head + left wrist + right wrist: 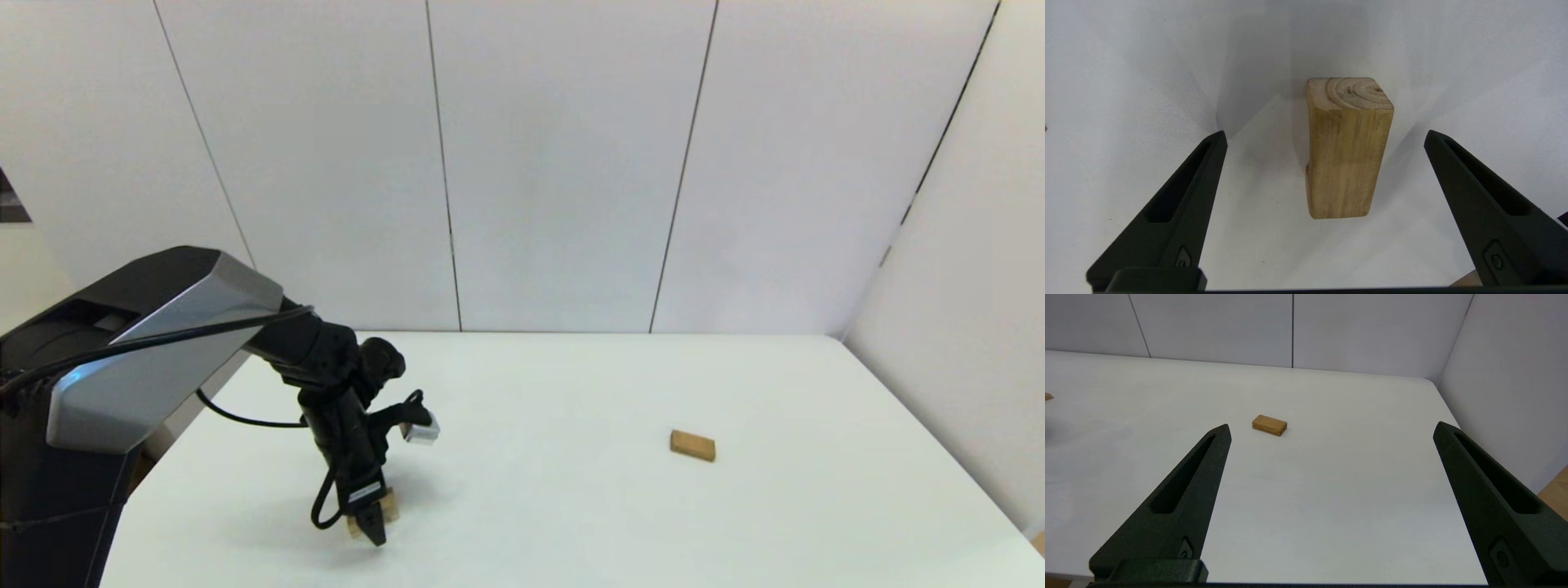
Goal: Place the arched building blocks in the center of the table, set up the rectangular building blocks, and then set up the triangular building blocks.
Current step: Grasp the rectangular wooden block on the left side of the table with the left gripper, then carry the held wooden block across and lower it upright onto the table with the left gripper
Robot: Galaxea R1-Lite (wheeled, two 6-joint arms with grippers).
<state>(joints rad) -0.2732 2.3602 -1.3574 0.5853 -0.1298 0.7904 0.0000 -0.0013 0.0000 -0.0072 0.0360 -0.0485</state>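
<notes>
The arched block point(1347, 155), a chunky tan piece of wood with ring grain on its end, lies on the white table point(571, 490) at the front left. My left gripper point(371, 527) hangs just over it, open, with one finger point(1180, 204) on each side and clear of the wood point(1325, 132). In the head view only a bit of the block point(392, 502) shows behind the fingers. The rectangular block point(692, 445) lies flat to the right of centre, also seen from the right wrist point(1269, 425). My right gripper point(1331, 426) is open and empty, held well above the level of the table. I cannot make out the triangular block for certain.
A tan bit of floor past the table's edge peeks out beside my left gripper's finger, and a tan scrap point(1047, 396) sits at the edge of the right wrist view. White walls point(571, 163) close the table's back and right sides.
</notes>
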